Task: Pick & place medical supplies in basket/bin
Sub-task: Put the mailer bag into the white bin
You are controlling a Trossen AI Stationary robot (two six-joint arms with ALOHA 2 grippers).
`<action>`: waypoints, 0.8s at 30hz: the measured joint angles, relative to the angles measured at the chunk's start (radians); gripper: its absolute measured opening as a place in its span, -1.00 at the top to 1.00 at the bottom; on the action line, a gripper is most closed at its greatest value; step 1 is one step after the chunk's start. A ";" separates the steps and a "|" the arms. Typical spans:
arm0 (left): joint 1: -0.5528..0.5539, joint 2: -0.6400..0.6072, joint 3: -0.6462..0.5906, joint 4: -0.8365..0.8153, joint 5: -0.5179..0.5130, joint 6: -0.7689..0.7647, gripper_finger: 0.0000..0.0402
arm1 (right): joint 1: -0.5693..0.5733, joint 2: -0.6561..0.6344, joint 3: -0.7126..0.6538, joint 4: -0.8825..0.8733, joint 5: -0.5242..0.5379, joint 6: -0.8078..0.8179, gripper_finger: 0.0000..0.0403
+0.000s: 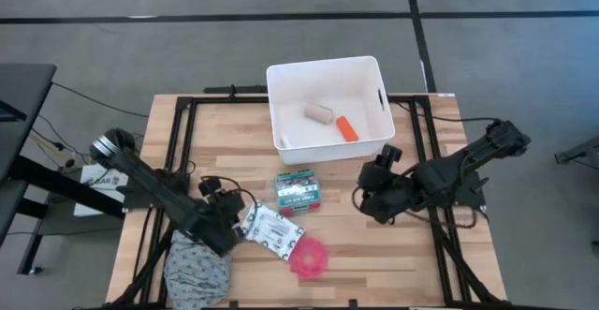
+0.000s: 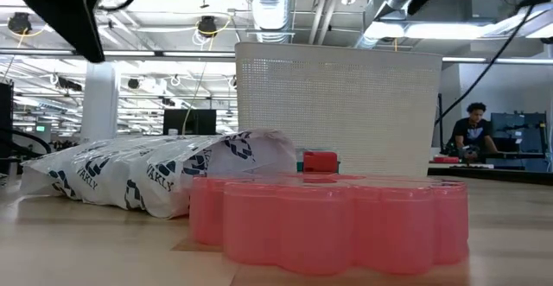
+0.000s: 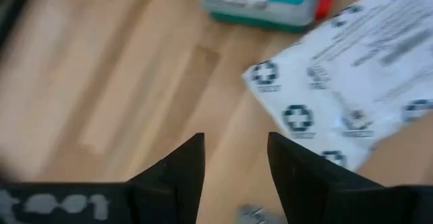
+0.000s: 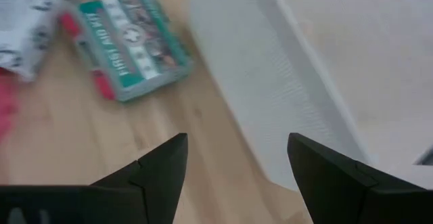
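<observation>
Your left gripper (image 1: 236, 218) sits low over the front-left of the table (image 1: 374, 254), its fingers (image 3: 181, 170) spread apart with nothing between them; through the gap you see bare wood and a bit of the grey patterned cloth. The white packet with black print (image 1: 271, 228) lies just beside its tips, toward the table's middle, one corner reaching close to the open fingers in the left wrist view (image 3: 338, 82). Beyond that packet, farther from your left gripper, the green-and-red box (image 1: 299, 189) rests flat on the wood. The pink round disc (image 1: 309, 257) lies on the packet's other side, near the front edge, its rim touching or nearly touching the packet. In front of your left arm, at the front-left corner, sits the grey patterned cloth bundle (image 1: 197, 265).

Your right gripper (image 1: 372, 181) hangs over the right half of the table, its fingers (image 4: 162, 166) wide apart and empty. From it, the green-and-red box (image 4: 128, 45) lies ahead toward the table's middle, well clear of the fingertips, and the wall of the white tub (image 4: 270, 88) runs just beside the gripper.

The white tub (image 1: 277, 104) stands at the back-middle of the table. Inside it you have the beige roll (image 1: 318, 113) and the orange tube (image 1: 347, 128), close together on the tub floor, the tube nearer the right wall.

From table height, the pink disc (image 2: 328, 221) fills the foreground, the packet (image 2: 164, 174) lies behind it, and the tub (image 2: 337, 113) rises beyond.
</observation>
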 joint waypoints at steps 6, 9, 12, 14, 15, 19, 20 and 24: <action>0.053 -0.298 -0.342 0.431 0.065 0.105 0.25 | -0.012 -0.221 -0.270 0.337 -0.081 -0.054 -0.24; 0.089 -0.420 -0.498 0.636 0.110 0.113 0.25 | -0.031 -0.307 -0.412 0.543 -0.099 -0.016 -0.24; 0.125 -0.495 -0.620 0.785 0.161 0.113 0.25 | -0.037 -0.342 -0.544 0.788 -0.105 0.026 -0.24; 0.146 -0.519 -0.683 0.846 0.194 0.108 0.25 | -0.034 -0.334 -0.619 0.943 -0.120 0.027 -0.24; 0.156 -0.521 -0.708 0.877 0.212 0.095 0.25 | -0.030 -0.322 -0.648 1.018 -0.127 0.031 -0.24; 0.189 -0.506 -0.767 0.972 0.277 0.074 0.25 | -0.030 -0.231 -0.693 1.192 -0.139 0.148 -0.24; 0.195 -0.497 -0.771 0.984 0.285 0.084 0.25 | -0.028 -0.205 -0.693 1.206 -0.138 0.187 -0.24; 0.211 -0.457 -0.772 1.044 0.289 0.128 0.25 | -0.015 -0.078 -0.685 1.226 -0.139 0.343 -0.24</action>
